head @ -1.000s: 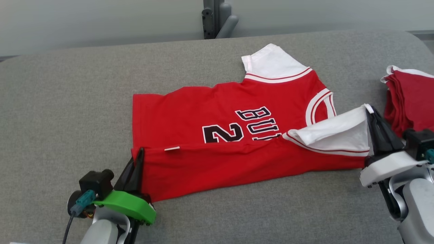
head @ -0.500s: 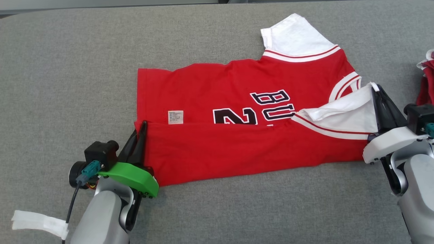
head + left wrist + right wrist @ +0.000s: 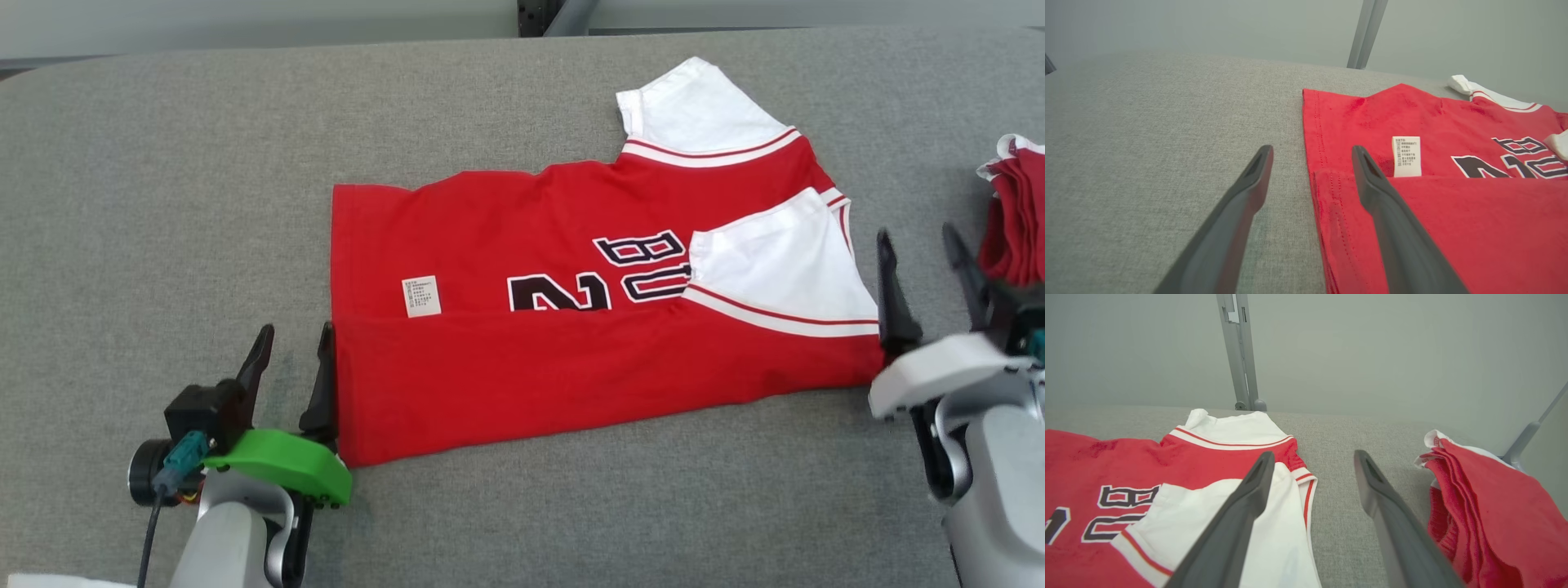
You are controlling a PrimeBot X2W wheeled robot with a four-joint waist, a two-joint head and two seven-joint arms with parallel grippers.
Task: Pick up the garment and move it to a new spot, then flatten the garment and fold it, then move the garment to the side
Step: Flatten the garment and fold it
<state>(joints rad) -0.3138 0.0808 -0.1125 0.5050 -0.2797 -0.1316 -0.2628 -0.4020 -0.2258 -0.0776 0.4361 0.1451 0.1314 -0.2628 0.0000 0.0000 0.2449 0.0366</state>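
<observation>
Red garment (image 3: 571, 367) lies half-folded on grey table (image 3: 163, 204), left end effector (image 3: 295, 331) and right end effector (image 3: 916, 235) spread beside it.

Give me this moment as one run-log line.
stage: first fold laid | red-and-white basketball jersey: near edge folded over, on grey fabric table | left gripper: open | right gripper: open

- The red, white-sleeved cloth jersey (image 3: 506, 245) lies flat midway across the grey fabric worktop (image 3: 163, 204), its near edge folded over onto its body
- The left hand (image 3: 295, 329) stands at the jersey's left hem, one finger just beside it
- The right hand (image 3: 916, 233) stands between the jersey's right end and a pile of folded red cloth garments (image 3: 1016, 220)
</observation>
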